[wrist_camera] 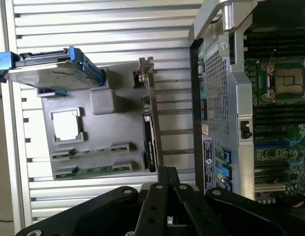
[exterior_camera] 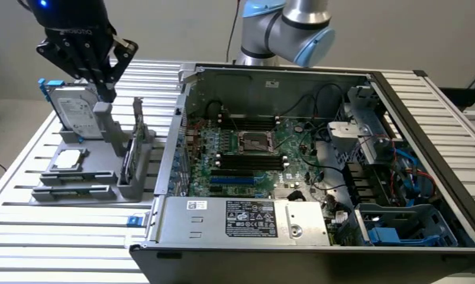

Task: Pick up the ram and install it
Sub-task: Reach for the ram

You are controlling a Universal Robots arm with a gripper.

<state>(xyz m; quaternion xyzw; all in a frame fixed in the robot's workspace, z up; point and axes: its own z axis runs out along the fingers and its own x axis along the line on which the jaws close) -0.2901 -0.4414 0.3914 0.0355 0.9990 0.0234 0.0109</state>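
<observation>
We saw the holder [exterior_camera: 64,195] sitting on the slatted table [exterior_camera: 32,236], with bare slats around three of its sides and the case [exterior_camera: 168,154] wall near the fourth. On the holder we counted one drive [exterior_camera: 76,112], one chip [exterior_camera: 69,158], one upright card [exterior_camera: 131,154] and two rams [wrist_camera: 93,171], which lay side by side toward the holder's edge farthest from the drive. The gripper [exterior_camera: 109,94] hung above the holder beside the drive, jaws closed and holding nothing.

The gripper [exterior_camera: 107,90] hangs high at the exterior view's left, pointing straight down, its black fingers [exterior_camera: 96,64] pressed together at the tips. The arm's blue-capped joint [exterior_camera: 302,31] sits behind, centre.
</observation>
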